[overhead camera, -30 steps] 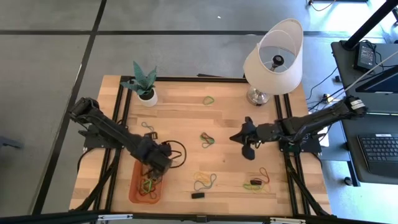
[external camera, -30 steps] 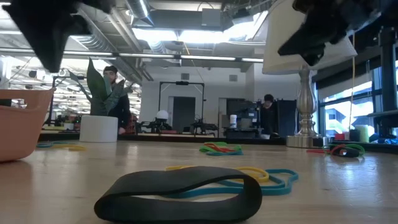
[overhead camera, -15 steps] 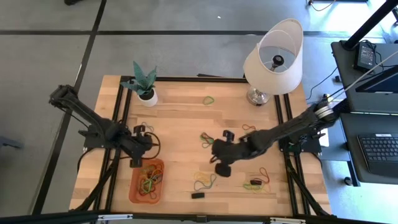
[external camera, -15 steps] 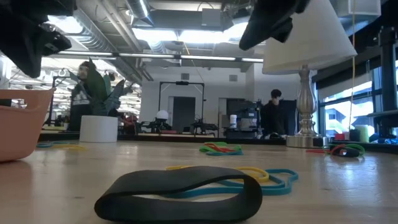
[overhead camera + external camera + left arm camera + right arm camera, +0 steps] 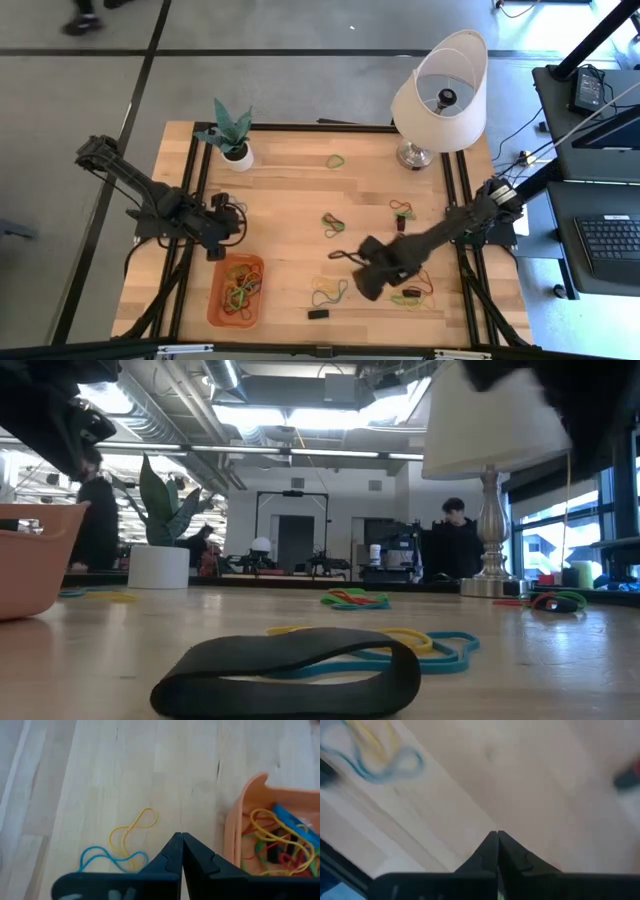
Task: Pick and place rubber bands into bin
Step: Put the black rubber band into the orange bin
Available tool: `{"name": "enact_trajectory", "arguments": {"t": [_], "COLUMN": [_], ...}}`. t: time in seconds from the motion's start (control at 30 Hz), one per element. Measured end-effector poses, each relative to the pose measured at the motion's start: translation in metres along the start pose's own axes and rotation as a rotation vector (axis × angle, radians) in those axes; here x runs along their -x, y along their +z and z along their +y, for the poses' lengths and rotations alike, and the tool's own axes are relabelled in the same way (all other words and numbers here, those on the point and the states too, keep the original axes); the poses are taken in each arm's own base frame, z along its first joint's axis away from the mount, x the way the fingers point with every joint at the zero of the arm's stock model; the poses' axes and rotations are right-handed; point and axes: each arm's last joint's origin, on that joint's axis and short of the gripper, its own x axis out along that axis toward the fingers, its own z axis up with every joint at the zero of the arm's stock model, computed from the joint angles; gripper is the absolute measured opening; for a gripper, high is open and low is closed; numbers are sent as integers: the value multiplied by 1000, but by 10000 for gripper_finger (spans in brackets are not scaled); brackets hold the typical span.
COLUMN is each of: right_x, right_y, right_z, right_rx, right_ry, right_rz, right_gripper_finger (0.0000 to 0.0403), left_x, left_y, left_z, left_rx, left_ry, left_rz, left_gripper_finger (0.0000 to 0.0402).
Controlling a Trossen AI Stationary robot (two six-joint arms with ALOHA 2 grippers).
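The right gripper's fingers [image 5: 498, 851] are pressed together on nothing above bare worktop [image 5: 290, 190], near the yellow-and-teal rubber bands [image 5: 328, 291]; the left gripper's fingers [image 5: 182, 854] are likewise closed and empty, just beside the orange bin [image 5: 236, 292], which already holds several bands. To pick well, the right fingers should part before descending, straddle one strand, then close; only the left wrist view shows the bin's contents closely, while the high view alone places both arms.

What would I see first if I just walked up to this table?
A big white lamp stands at the table's far right corner. An orange bin full of colourful rubber bands sits near the front left. The right hand hangs shut over the table's middle front.
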Motion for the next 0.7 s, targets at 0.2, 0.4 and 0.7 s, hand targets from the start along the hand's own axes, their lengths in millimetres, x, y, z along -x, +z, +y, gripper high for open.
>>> {"name": "enact_trajectory", "arguments": {"t": [0.2,0.4,0.7], "right_x": [-26,-51,-69], "right_y": [-44,-70,-88], "right_z": [-8,-11,-21], "right_rx": [-98,-51,-2], "right_ry": [-59,-43,-75], "right_rz": [143,279,289], "right_gripper_finger": [35,81,137], "left_x": [0,0,0], "left_y": [3,5,10], "left_z": [-2,-3,-4], "left_rx": [13,20,39], "left_ry": [-21,-26,-15], "left_rz": [-32,-50,-110], "left_gripper_finger": [2,2,2]}}
